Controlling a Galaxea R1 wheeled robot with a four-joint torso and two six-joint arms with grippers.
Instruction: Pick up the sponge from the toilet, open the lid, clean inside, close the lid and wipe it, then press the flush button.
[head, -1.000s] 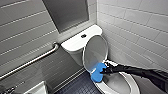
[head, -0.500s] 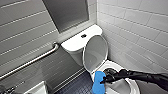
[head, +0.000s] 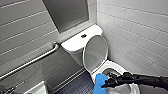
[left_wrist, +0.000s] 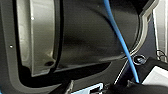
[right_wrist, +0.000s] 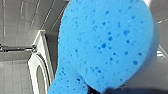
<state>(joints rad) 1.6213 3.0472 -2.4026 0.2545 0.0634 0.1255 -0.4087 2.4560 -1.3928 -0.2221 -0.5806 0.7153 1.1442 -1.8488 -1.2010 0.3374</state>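
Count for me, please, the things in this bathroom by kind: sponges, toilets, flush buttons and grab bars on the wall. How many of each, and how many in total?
Sponges: 1, the sponge, blue
Toilets: 1, the toilet, white, with the lid raised
Flush buttons: 1, the flush button, dark, on the tank top
Grab bars: 1, the grab bar, metal
Total: 4

A steel grab bar (head: 32, 61) slants along the grey tiled wall (head: 22, 32). Higher up, a dark grey panel (head: 66, 12) sits in it. White tiles cover the adjoining wall (head: 140, 30); the floor (head: 77, 86) is dark blue tile.
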